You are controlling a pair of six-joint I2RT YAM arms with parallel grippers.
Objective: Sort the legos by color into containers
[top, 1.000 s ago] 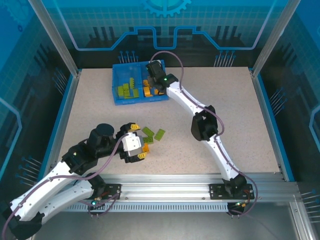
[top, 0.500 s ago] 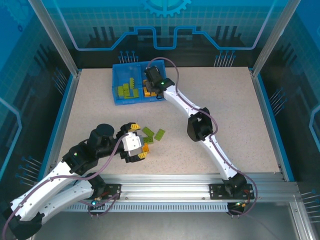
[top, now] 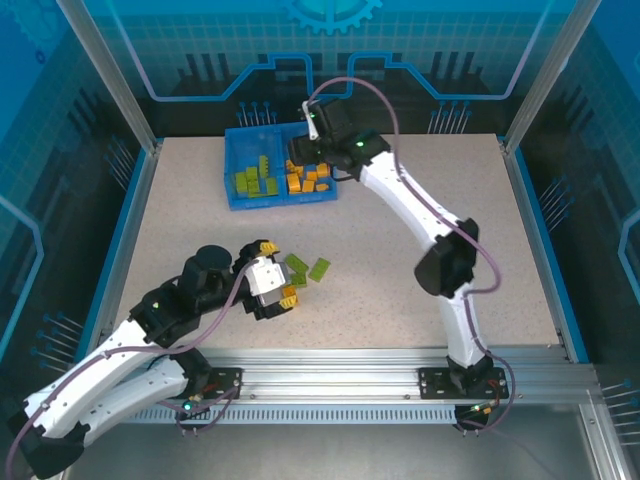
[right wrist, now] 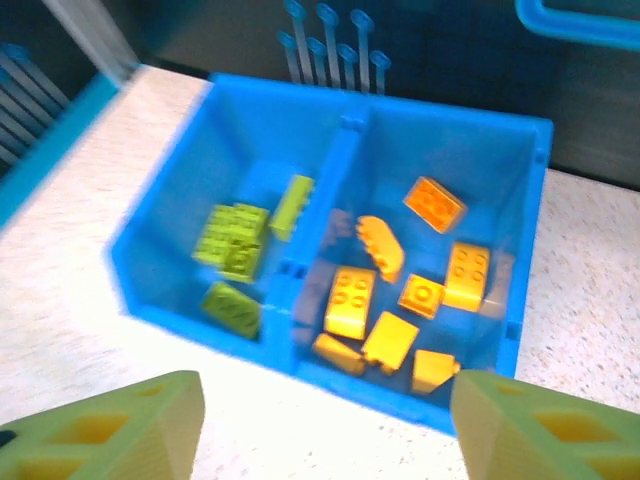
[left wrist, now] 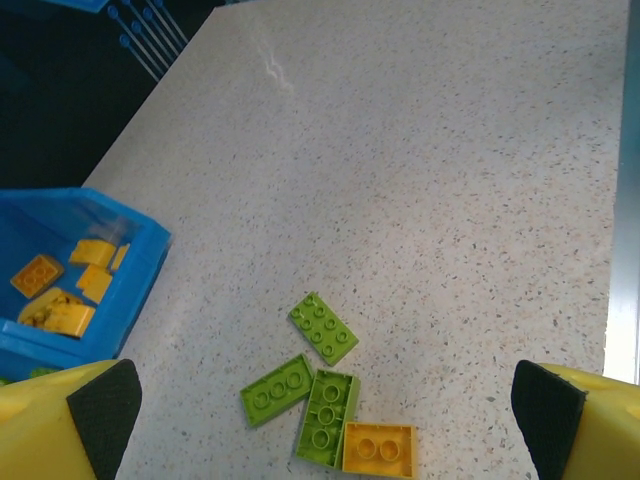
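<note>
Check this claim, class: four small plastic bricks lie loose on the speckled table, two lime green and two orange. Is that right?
Not quite: the colour count is wrong. The left wrist view shows three lime green plastic bricks and one orange plastic brick loose on the speckled table, still four in all.

Bright, even light with soft shadows; the right wrist view blurs the tray (right wrist: 270, 130).
</note>
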